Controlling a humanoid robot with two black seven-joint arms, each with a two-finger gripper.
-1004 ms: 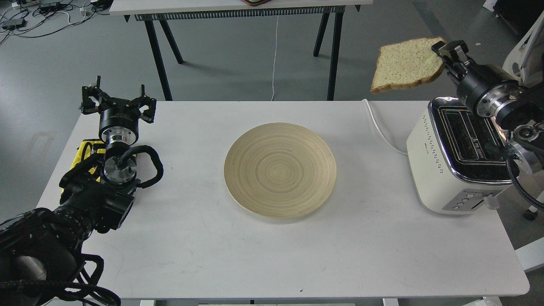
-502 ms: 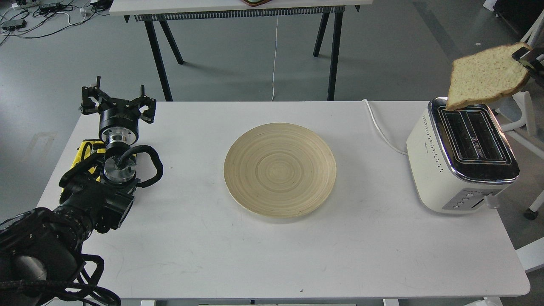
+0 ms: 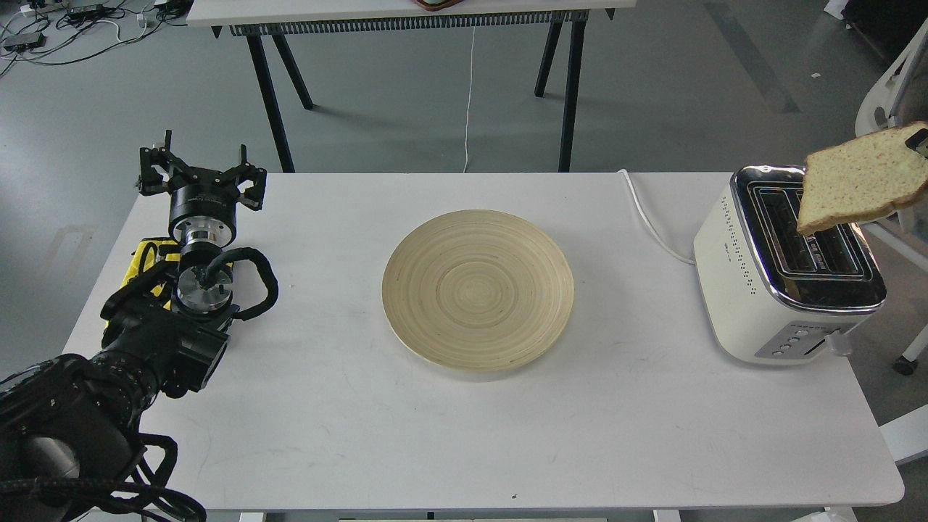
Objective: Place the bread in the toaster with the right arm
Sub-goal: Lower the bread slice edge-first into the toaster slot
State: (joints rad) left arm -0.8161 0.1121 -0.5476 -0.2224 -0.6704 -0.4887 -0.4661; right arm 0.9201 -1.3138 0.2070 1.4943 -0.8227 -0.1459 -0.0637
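Pale tan slice of sandwich bread with a brown crust [image 3: 859, 188] hanging in the air over the far right part of the cream-white two-slot toaster with a chrome top [image 3: 783, 268], tilted, its lower left corner low above the slots and not inserted. Pinched at its upper right corner by the right gripper [image 3: 918, 140], of which only a small black tip shows at the right edge; clamped on the slice. Toaster standing at the right end of the white bench [image 3: 464, 435], slots open upward, buttons on its near face, white cord [image 3: 649, 217] running off its far left side across the bench. Round wooden plate with ring grain [image 3: 478, 289] lying bare at the middle of the bench, well apart from the toaster. Left gripper [image 3: 201, 174] at the far left of the bench, black fingers spread wide apart, holding nothing. Yellow item [image 3: 148, 261] partly hidden beside the left arm.
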